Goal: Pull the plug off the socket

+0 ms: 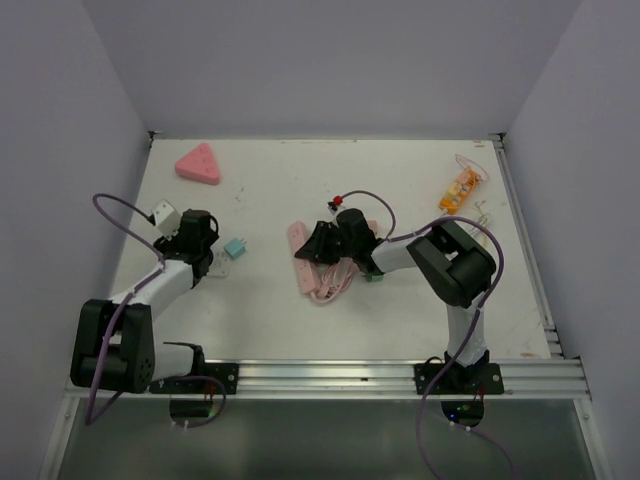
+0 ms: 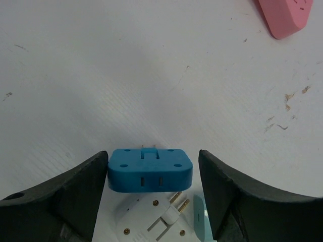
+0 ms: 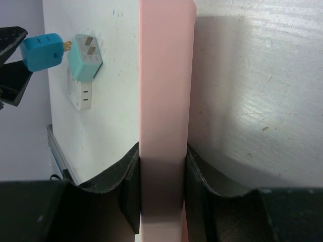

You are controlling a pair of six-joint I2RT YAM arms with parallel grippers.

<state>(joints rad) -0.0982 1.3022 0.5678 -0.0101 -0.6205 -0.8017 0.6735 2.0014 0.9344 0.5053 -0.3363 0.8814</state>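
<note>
My right gripper is shut on the pink power strip, with both fingers pressed on its long sides. No plug shows in the strip's visible part. My left gripper is open around a blue plug adapter. The left finger touches the adapter and a small gap shows at the right finger. The adapter sits over a white adapter with folding prongs. A teal plug lies beside it.
A pink triangular socket lies at the back left. The strip's coiled pink cord lies by my right gripper. An orange packet sits at the back right.
</note>
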